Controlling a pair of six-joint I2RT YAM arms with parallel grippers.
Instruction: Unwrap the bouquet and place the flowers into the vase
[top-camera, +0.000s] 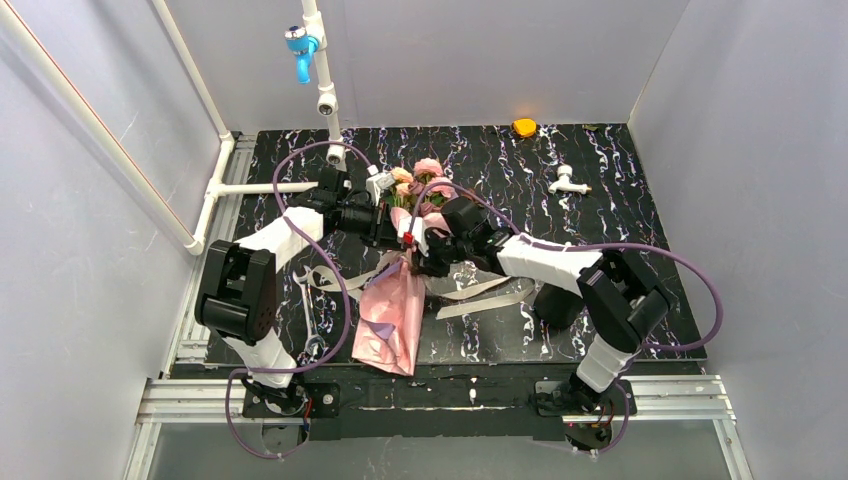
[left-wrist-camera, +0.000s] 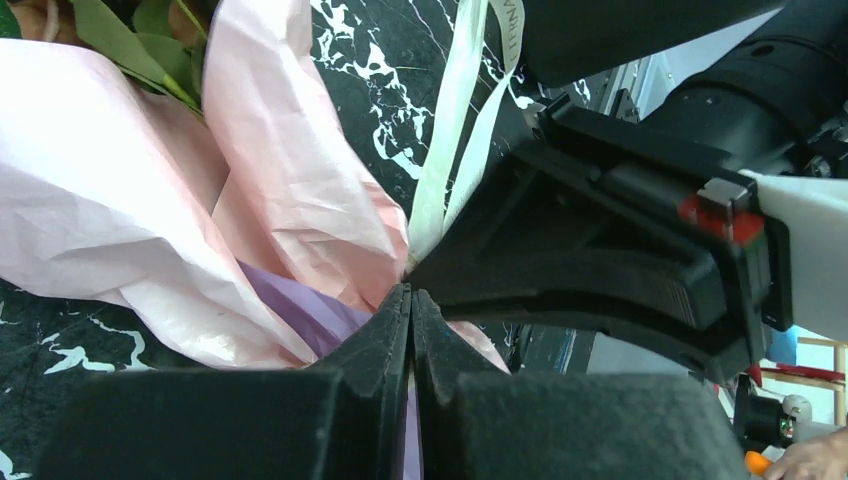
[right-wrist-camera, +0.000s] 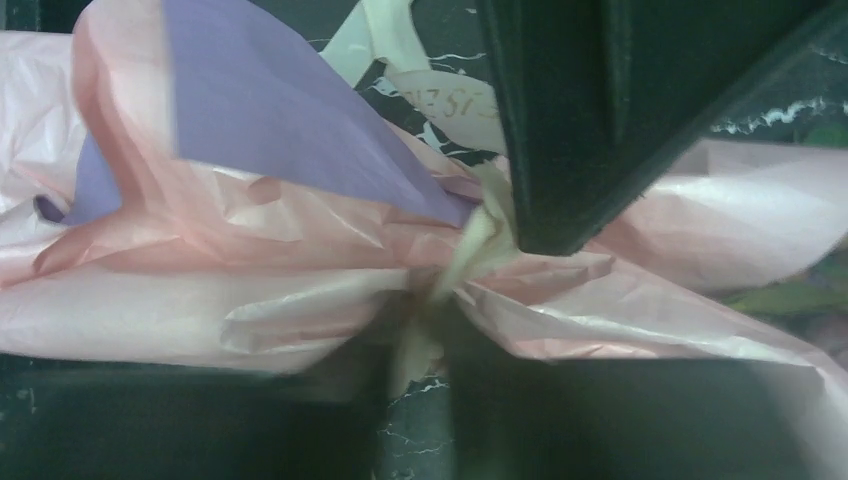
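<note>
Barely started tbh. The bouquet (top-camera: 392, 322) lies mid-counter, cone tip toward the near edge. What looks like the vase (top-camera: 556, 306) sits right of it, empty. At the tie, the left hand (left-wrist-camera: 411, 295) is shut beside the ribbon, and the right hand (right-wrist-camera: 420, 340) looks slightly apart around the ribbon (right-wrist-camera: 470, 240) knot. The flowers (top-camera: 425, 172) are still wrapped at the far end.

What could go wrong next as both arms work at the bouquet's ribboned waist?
1. The left jaws may pinch the wrapping paper beside the ribbon; pulling may tear it.
2. The two pairs of jaws crowd one spot and could collide.
3. Tugging the ribbon may drag the whole bouquet, roses included.
</note>
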